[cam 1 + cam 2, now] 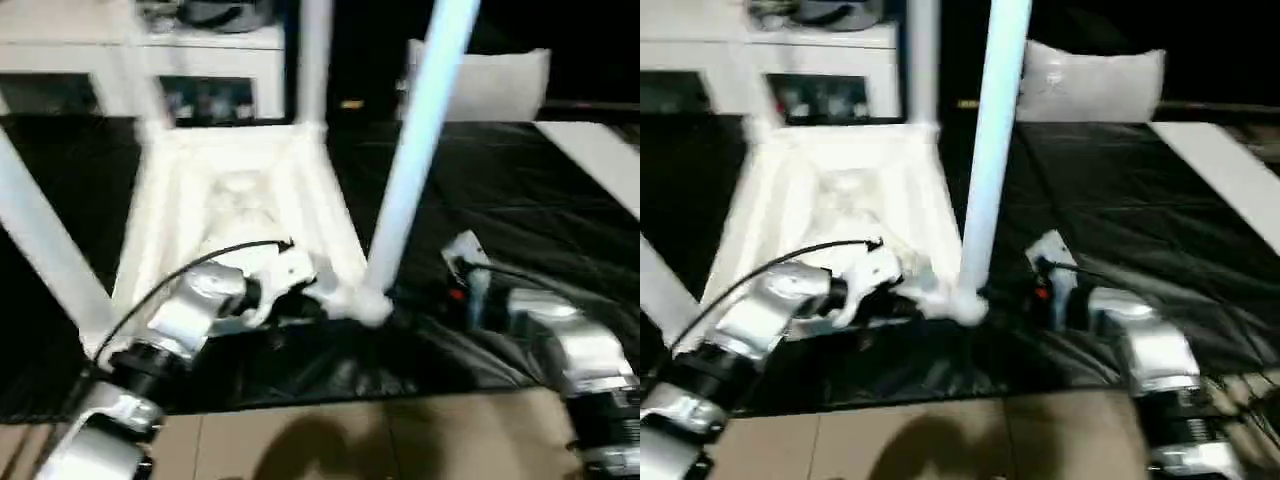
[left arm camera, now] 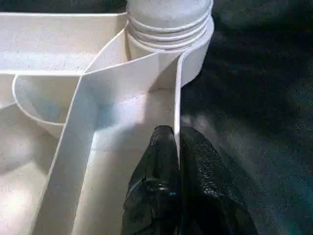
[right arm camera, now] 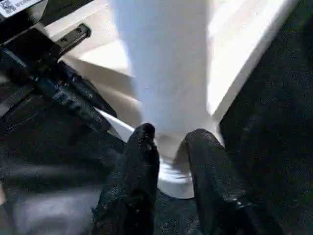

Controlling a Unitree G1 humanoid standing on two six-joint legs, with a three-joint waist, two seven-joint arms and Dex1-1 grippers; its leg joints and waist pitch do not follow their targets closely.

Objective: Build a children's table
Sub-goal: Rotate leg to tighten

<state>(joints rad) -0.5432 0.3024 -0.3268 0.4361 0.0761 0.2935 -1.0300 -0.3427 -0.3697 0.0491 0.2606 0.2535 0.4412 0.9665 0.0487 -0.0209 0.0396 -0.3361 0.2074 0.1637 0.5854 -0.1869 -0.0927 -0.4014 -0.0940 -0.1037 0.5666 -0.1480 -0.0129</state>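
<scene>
White ribbed plastic table top [image 1: 235,200] upside down on black-covered tabletop [image 1: 520,190], centre frame; white shelving [image 1: 150,60] upper left. Left claw [image 2: 177,142] clamped on its rim; right claw [image 3: 168,139] apart around white tube leg [image 3: 166,73].

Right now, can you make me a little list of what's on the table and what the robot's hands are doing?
table top: white, lying upside down on the black cloth
legs: standing up from its corners, the near right leg upright in its socket
left gripper: fingers pinched shut on the thin side wall of the table top, beside the near right corner socket
right gripper: at the foot of the near right leg, one finger on each side of it
work left: cannot tell if the leg is screwed fully home
</scene>
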